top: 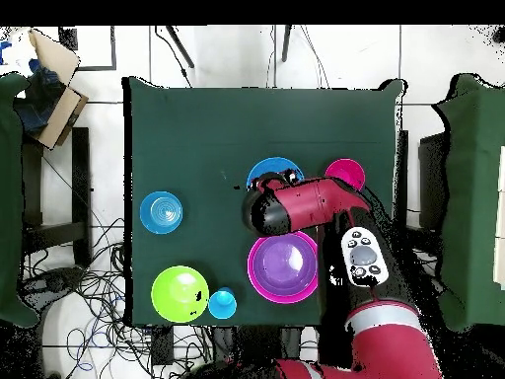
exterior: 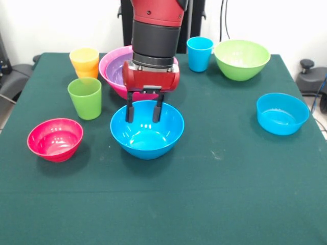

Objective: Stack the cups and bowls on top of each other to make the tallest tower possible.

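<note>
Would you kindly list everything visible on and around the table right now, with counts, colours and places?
Large blue bowl: one, table centre, directly under the gripper.
Pink bowl: one, behind the arm, with a purple bowl nested inside it.
Light green bowl: one, far right corner in the front view.
Light blue bowl: one, right side, standing alone.
Red-pink bowl: one, near left.
Green cup: one, upright, left of the large blue bowl.
Yellow cup: one, seated in an orange cup, far left.
Blue cup: one, upright, beside the light green bowl.
Table: one, dark green cloth.
Cardboard box: one, on the floor in the overhead view.
Gripper: one, black, open, over the large blue bowl's inside.
</note>
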`<move>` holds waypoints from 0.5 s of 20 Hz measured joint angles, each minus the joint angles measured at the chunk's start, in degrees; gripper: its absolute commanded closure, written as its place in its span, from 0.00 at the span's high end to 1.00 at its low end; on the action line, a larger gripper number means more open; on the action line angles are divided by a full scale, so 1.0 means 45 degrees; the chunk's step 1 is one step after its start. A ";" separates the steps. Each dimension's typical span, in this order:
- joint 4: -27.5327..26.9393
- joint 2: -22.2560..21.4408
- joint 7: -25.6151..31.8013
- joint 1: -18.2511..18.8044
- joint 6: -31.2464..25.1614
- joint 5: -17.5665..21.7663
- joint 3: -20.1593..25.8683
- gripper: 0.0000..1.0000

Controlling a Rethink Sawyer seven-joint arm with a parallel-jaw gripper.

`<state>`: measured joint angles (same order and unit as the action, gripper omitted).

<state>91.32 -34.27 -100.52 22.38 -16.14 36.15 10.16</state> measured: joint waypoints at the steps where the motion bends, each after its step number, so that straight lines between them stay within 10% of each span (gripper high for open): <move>1: -0.0001 0.0001 -0.0026 0.0000 0.0038 -0.0044 -0.0046 1.00; 10: 0.0020 0.0030 -0.0128 0.0005 0.0419 -0.0671 -0.0546 1.00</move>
<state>91.41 -34.14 -101.09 22.40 -14.26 33.13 7.70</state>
